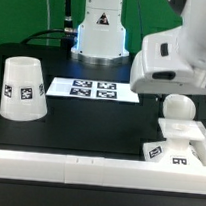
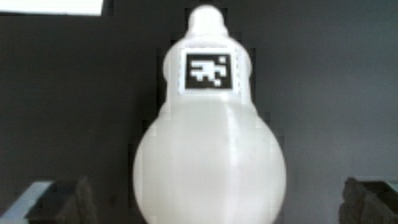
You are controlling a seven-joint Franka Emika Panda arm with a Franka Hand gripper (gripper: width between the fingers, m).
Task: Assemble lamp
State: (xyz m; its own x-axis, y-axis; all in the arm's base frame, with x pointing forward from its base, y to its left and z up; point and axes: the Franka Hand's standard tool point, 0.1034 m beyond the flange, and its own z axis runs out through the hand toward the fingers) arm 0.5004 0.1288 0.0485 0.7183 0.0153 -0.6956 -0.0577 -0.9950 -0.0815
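Reading the exterior view as a clock face, the black table (image 1: 100,116) fills the middle and is closed at six o'clock by a long white front rail (image 1: 46,167). The white robot arm (image 1: 180,52) hangs in at two o'clock.

The lamp's parts lie apart:
- The white tapered plastic shade (image 1: 24,85) stands wide end down at nine o'clock.
- The flat white marker board (image 1: 92,88) lies near the centre.
- The low square white base (image 1: 180,147) sits at four o'clock, close to the rail.
- The white ball bulb with a tagged neck (image 1: 178,107) shows just above the base, under the arm's hand.

From that view I cannot tell whether the bulb is seated in the base or lies just behind it. The wrist view shows only dark surface round it, so it probably lies on the table.

The two-finger gripper (image 2: 217,200) is spread wide. Its dark fingers (image 2: 63,200) flank the bulb's fat end with a gap on each side, and it has hold of nothing.

The bulb looks like light, stiff, smooth plastic. Its round belly would likely slip or roll under a pinch, so the straighter waist below the tag seems the surer hold, squeezed squarely.

For moving, the room toward four o'clock is open between the board and the base. The rail at six and the base's corners are the edges to clear, so a lift before any sideways travel seems wise.
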